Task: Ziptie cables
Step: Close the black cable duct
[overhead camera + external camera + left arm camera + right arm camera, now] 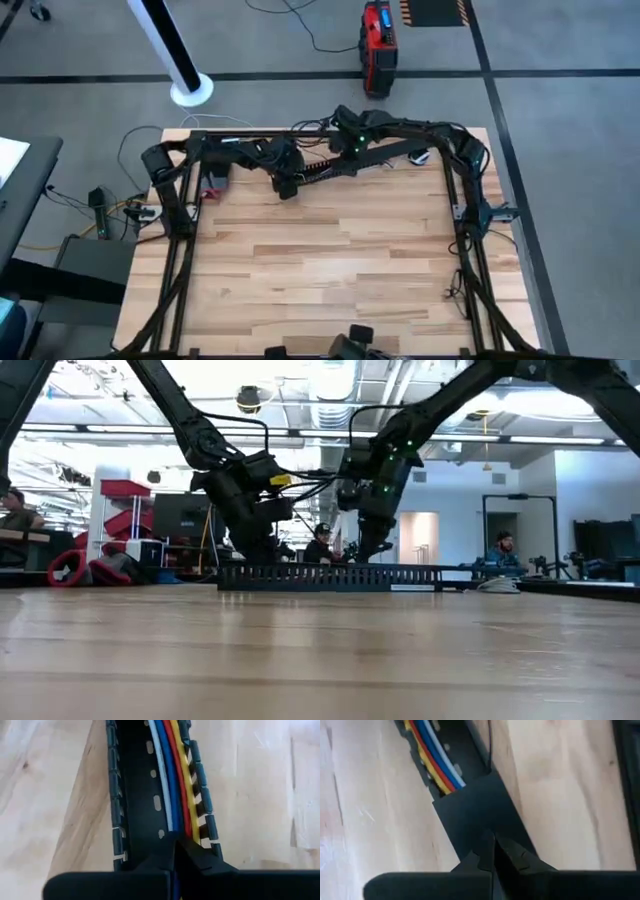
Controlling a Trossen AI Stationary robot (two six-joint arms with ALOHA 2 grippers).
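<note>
Cables (172, 780): white, blue, red and yellow, lying side by side inside the slotted channel (135, 795), near the desk's 12 o'clock edge.
Flat strip (480, 810): covering the channel at one end, cables emerging from under it.
Left gripper (175, 855): jaws together, tips at the cables.
Right gripper (494, 851): jaws together, over the strip.
Desk (330, 260): pale wood planks.

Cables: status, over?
Left gripper shut, down on the cables in the slotted channel. Right gripper shut over a flat black cover. No ziptie seen.
</note>
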